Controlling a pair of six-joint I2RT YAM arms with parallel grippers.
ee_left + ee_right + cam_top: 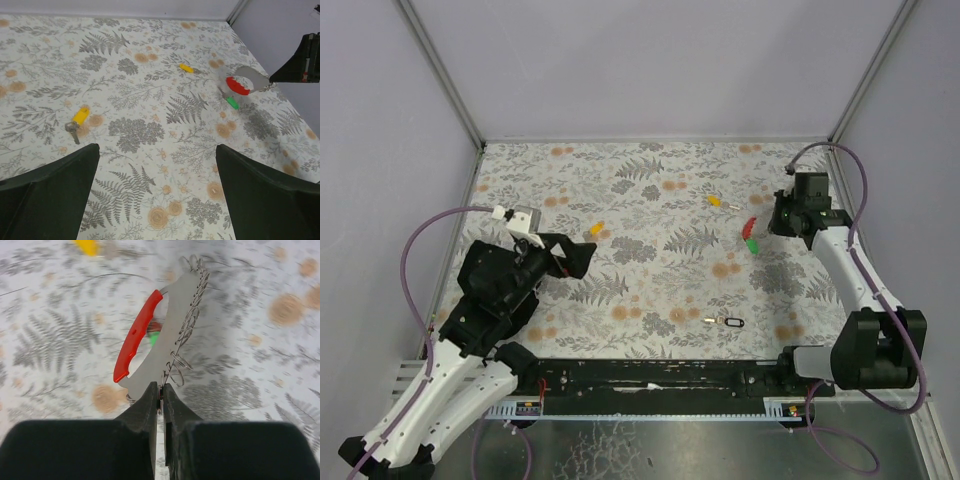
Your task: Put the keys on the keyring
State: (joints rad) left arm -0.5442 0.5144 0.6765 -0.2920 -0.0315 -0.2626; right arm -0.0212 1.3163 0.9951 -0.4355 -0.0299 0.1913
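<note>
Wrist view alone shows right claw (161,388) pinching keyring (172,326) edge; left claw (156,148) gapes wide.

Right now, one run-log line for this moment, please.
left tool open | right tool shut on keyring | on table: left yellow key, right yellow key, green key, black key

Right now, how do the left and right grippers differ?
The left gripper has its fingers spread wide; the right gripper has them pinched together. The left gripper holds nothing; the right gripper grips the keyring by the edge of its grey plate. Both have dark fingers.
</note>
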